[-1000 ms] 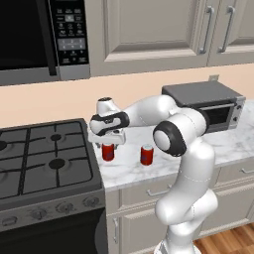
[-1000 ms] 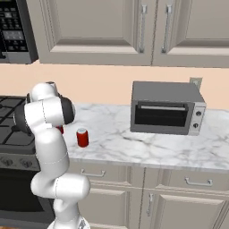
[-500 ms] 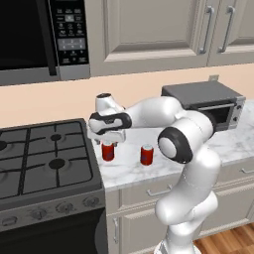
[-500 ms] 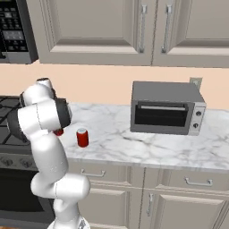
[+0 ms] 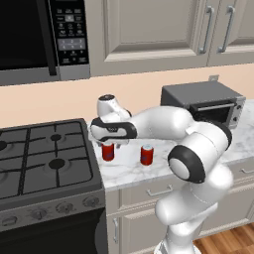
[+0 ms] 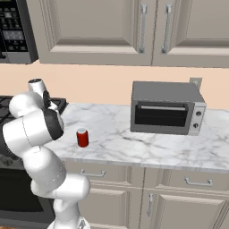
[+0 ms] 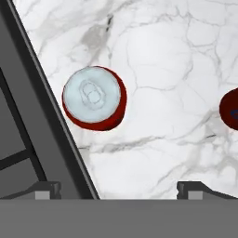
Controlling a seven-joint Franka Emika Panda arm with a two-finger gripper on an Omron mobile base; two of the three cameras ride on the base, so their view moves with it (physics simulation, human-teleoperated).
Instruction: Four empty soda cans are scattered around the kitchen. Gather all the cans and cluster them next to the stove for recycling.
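Two red soda cans stand on the marble counter next to the stove (image 5: pixel 44 158). The nearer can (image 5: pixel 107 151) sits right by the stove's edge, and the second can (image 5: pixel 146 154) stands a little to its right. My gripper (image 5: pixel 110 143) hangs just above the nearer can. In the hand view I look straight down on that can's silver top (image 7: pixel 94 97), beside the dark stove edge (image 7: pixel 32 107). My gripper (image 7: pixel 118 190) is open there with nothing between its fingertips (image 7: pixel 46 188). The second can (image 7: pixel 230 109) shows at the right edge. The right base view shows one red can (image 6: pixel 82 137).
A grey toaster oven (image 5: pixel 203 101) stands at the back right of the counter (image 6: pixel 134 147). A black microwave (image 5: pixel 30 39) hangs above the stove, with wall cabinets (image 6: pixel 134 27) beside it. Bare marble lies between the cans and the toaster oven.
My elbow has sunk lower and swung outward while the hand stays over the can beside the stove. Both cans stand where they were.
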